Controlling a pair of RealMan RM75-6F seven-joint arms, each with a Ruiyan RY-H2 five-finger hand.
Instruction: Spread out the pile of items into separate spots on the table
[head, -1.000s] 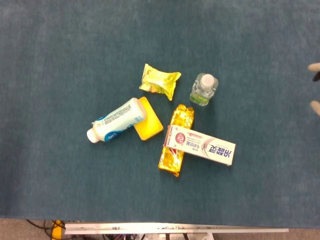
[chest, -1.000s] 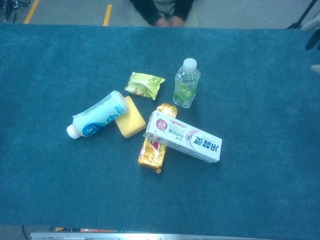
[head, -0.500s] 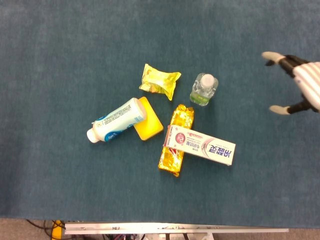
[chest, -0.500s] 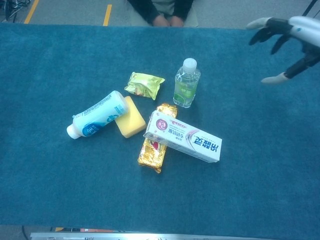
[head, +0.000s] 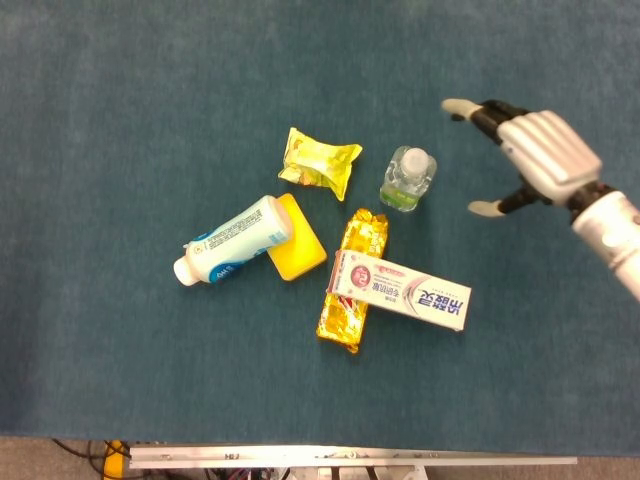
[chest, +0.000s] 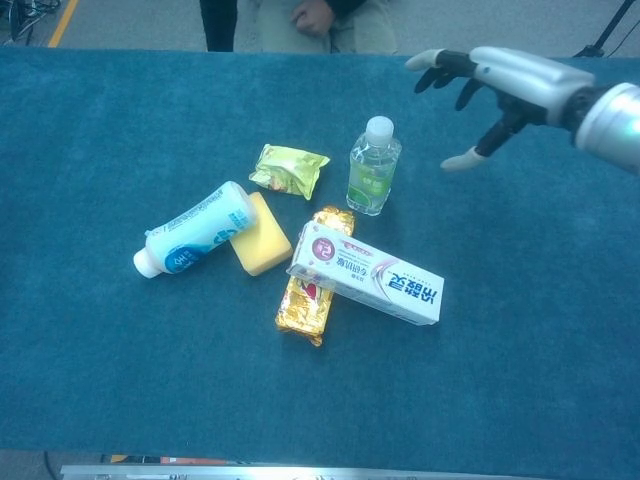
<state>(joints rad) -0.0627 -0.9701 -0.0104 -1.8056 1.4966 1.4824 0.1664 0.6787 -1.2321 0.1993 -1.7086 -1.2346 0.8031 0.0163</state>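
Head view, right hand seen spread and empty just right of upright water bottle, toothpaste box laid across gold snack packet mid-desk, left hand unseen.

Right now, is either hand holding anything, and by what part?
Nothing is held. The right hand is open in the air, fingers spread, beside the upright water bottle without touching it. The left hand is not in view.
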